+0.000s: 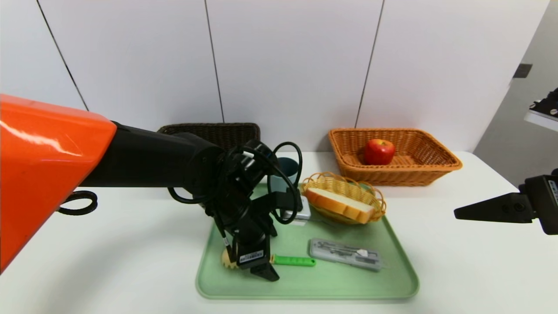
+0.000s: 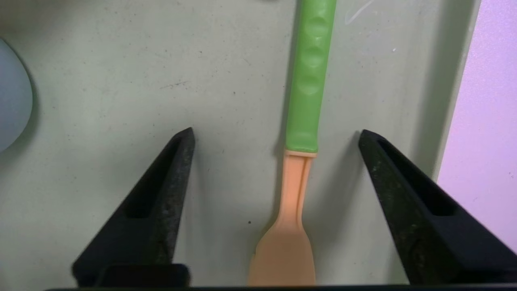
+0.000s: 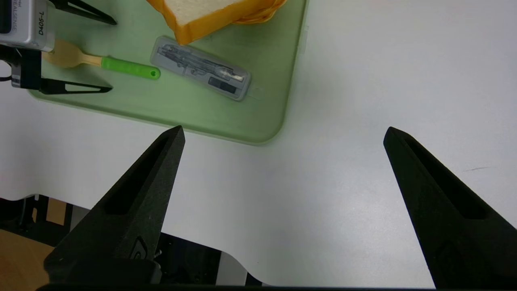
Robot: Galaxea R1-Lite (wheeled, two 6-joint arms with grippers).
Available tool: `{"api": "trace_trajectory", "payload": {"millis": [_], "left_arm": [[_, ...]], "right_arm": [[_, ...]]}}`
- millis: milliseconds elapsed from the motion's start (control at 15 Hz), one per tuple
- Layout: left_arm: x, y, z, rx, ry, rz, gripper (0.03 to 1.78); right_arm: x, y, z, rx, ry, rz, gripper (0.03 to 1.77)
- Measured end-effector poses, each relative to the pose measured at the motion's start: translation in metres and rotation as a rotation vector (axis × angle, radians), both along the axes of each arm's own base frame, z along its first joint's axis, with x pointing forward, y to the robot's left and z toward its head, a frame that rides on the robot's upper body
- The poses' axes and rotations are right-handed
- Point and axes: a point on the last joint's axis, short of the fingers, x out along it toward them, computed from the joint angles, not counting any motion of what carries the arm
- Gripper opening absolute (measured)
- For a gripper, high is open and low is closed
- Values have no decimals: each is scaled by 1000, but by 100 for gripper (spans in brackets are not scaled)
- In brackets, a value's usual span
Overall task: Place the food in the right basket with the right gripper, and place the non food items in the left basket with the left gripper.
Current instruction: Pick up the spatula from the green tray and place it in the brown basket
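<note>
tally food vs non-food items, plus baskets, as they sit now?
Food: 2, apple, bread slice
Non-food: 4, green-handled spoon, clear case, dark cup, small white block
Baskets: 3, dark, orange, small
Total: 9

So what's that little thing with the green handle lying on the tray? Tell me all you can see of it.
It looks like a small plastic spoon or spatula: a bumpy bright green grip, a pale orange neck widening into a flat head. It lies flat on the green tray near its front edge, handle pointing toward a grey case. The left gripper straddles its neck, fingers apart on either side, touching nothing. The head's far end is hidden.
</note>
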Motion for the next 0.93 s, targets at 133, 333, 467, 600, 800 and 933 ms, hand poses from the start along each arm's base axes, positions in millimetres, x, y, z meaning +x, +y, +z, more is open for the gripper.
{"api": "trace_trajectory", "payload": {"millis": [133, 333, 467, 600, 800, 933], "left_arm": [[0, 0, 0, 6, -1, 11, 109], [0, 0, 0, 10, -3, 14, 78], [0, 0, 0, 9, -4, 14, 13], [-1, 1, 2, 7, -10, 16, 13], [-4, 3, 11, -9, -27, 16, 13], [-8, 6, 21, -25, -44, 16, 13]], "right_arm": [[0, 0, 0, 0, -1, 0, 170], [0, 0, 0, 1, -1, 0, 170], [0, 0, 0, 1, -1, 0, 170], [1, -1, 0, 3, -5, -4, 170], [1, -2, 0, 12, -2, -4, 170], [1, -2, 0, 11, 0, -6, 170]]}}
